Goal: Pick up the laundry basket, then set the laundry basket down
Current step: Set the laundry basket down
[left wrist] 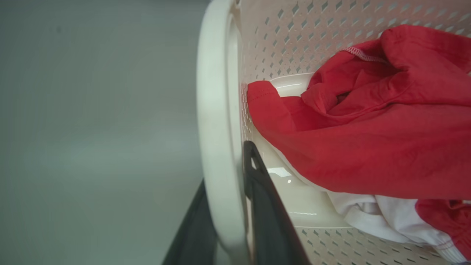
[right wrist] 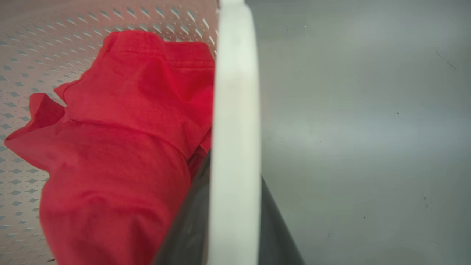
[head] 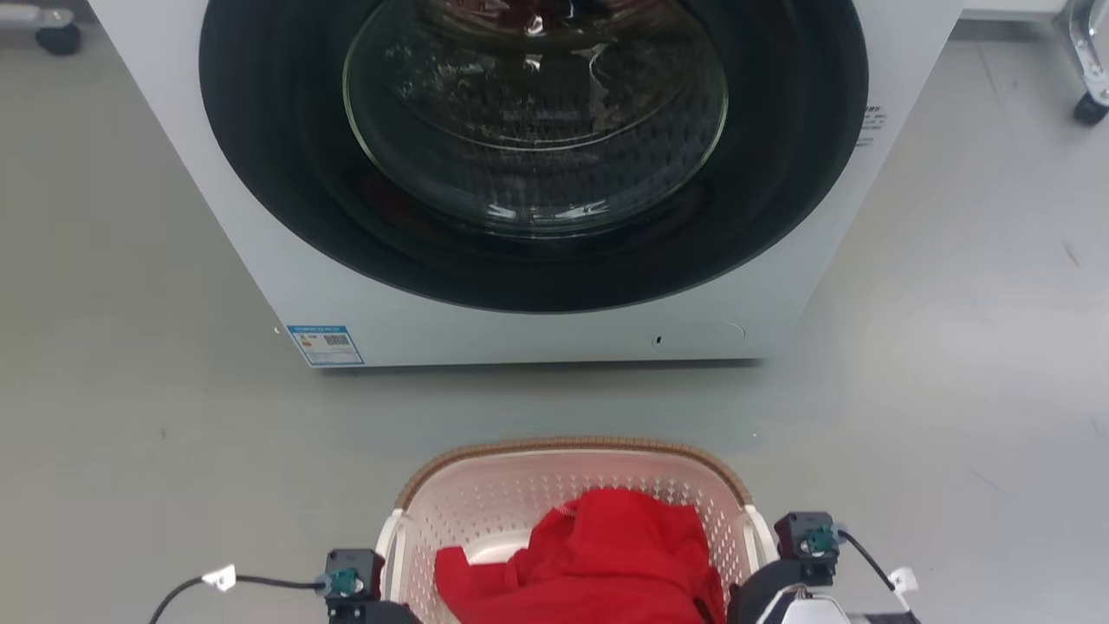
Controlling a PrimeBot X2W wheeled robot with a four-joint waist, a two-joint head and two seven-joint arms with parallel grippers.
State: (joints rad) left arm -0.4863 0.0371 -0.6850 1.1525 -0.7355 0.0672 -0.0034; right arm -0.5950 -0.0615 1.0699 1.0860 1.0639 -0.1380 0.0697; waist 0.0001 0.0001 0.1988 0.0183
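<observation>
Laundry basket (head: pixel 511 494) sits low centre in the head view, on the floor side of the washing machine (head: pixel 520 334) and well apart from its closed door. It is loaded: a red garment (head: pixel 606 555) heaped inside, with white cloth (left wrist: pixel 386 217) under it.

Left hand (left wrist: pixel 226 173): the two dark fingers straddle the white left handle (left wrist: pixel 217 110), one inside the basket wall and one outside, both pressed to the plastic. I read this as clamped on the handle.

Right hand (right wrist: pixel 235 173): the same arrangement on the right handle (right wrist: pixel 235 92), inner finger (right wrist: pixel 191 213) against the red cloth, outer finger over grey floor (right wrist: pixel 368 129). Also gripping.

Cannot tell whether the basket base is on the floor or already clear of it; the base is hidden in every view.

Step in hand, as I judge it: the two-handed grasp is made, but whether the lift is still to come, under way or already done cannot be told.

Next move, whether up or down, calls for both arms moving together at an even rate, keeping the rim level so the load does not slide. The grips are narrow, so uneven pull could twist a handle out of the fingers.
</observation>
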